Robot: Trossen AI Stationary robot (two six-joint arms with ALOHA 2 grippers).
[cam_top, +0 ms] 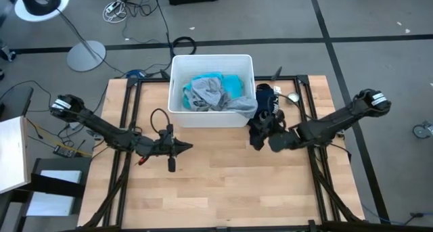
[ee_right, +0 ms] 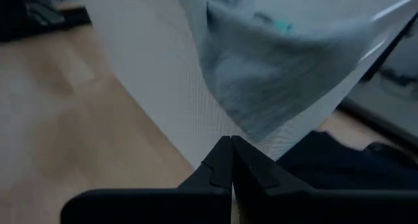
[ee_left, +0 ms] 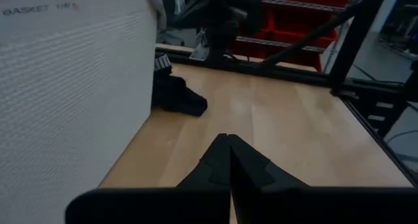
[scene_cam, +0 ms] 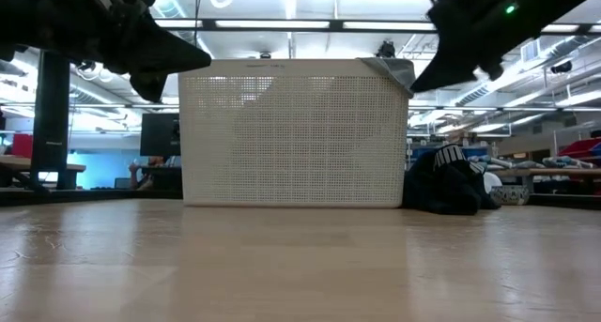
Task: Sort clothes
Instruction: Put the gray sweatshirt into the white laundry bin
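Note:
A white bin (cam_top: 177, 90) stands at the table's far middle. In it lie a teal shirt (cam_top: 226, 80) and a grey shirt (cam_top: 210, 93), and a part of the grey shirt (ee_right: 274, 74) hangs over the bin's near right corner. A dark navy garment with white print (cam_top: 265, 107) lies on the table against the bin's right side. My right gripper (ee_right: 230, 145) is shut with nothing in it. It hovers above the table just short of that hanging grey part. My left gripper (cam_top: 188, 148) is shut and holds nothing, in front of the bin's near wall.
The bin's perforated near wall (scene_cam: 291, 134) rises between the two arms in the low view. Bare wooden table (cam_top: 223, 191) stretches toward the near edge. A black frame rail (ee_left: 366, 100) borders the table's right side. Cables and a lamp stand lie on the floor beyond the far edge.

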